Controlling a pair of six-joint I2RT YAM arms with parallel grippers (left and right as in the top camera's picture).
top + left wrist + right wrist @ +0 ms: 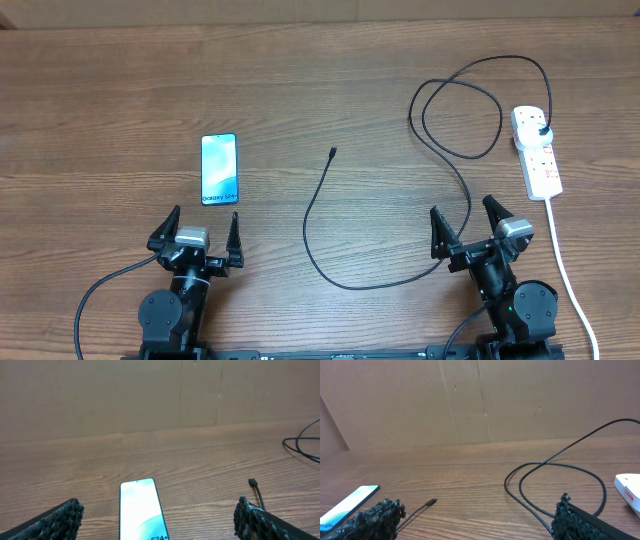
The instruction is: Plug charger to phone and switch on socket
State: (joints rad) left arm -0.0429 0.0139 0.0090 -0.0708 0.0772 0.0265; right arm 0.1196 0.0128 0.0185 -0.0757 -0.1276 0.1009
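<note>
Two spread, empty: left pincer (205,214), right pincer (460,205).
Charger tip (333,152) lies apart from your phone (219,169); socket (537,155) at table's (100,100) right edge.

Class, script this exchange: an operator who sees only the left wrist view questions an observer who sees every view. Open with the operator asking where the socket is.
Operator: Where is the socket?
Observer: The socket lies on the robot's right side, just beyond the open right claw.
Operator: Is the charger plugged into it?
Observer: Yes, the charger's black plug sits in the outlet at the socket's far end.
</note>
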